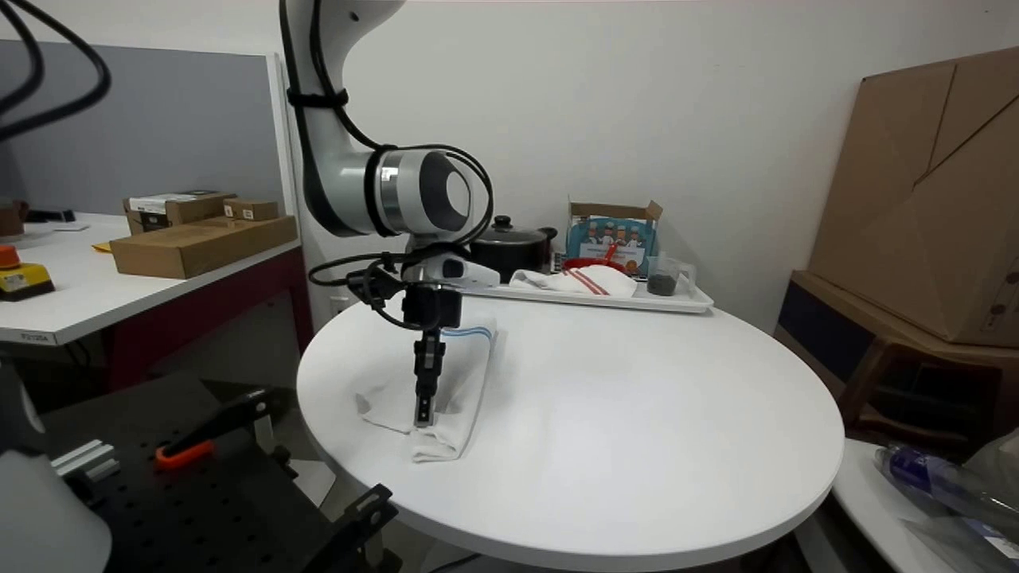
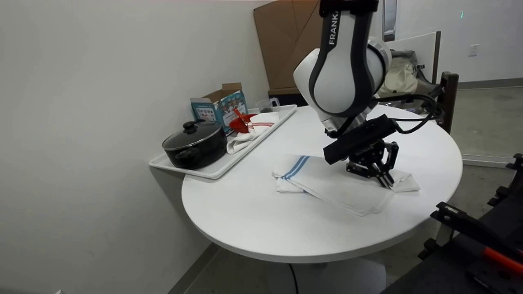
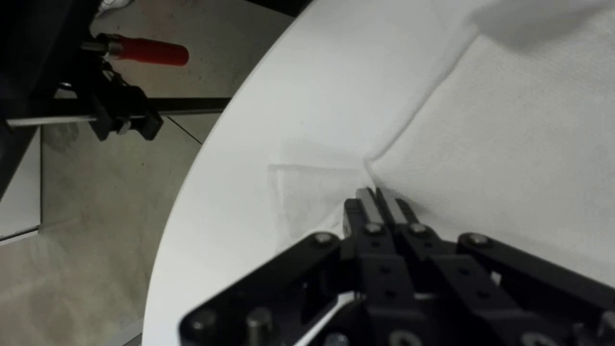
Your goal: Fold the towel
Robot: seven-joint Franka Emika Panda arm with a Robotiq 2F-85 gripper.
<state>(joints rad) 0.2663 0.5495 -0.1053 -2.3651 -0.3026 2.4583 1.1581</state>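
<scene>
Lower centre, wrist view: gripper (image 3: 375, 192), clenched on white towel (image 3: 504, 144) at one edge, presumably to turn that layer over.

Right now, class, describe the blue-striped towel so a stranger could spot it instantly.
Find the round white table. On it, beneath the gripper, lies a white towel. Blue stripes set it apart from the red-striped cloth on the tray.

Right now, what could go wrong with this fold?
The gripper looks shut on a small pinch of towel, which could slip out. The towel's layers lie askew, so the fold may come out crooked. The fingertips sit down near the table and might scrape it.
</scene>
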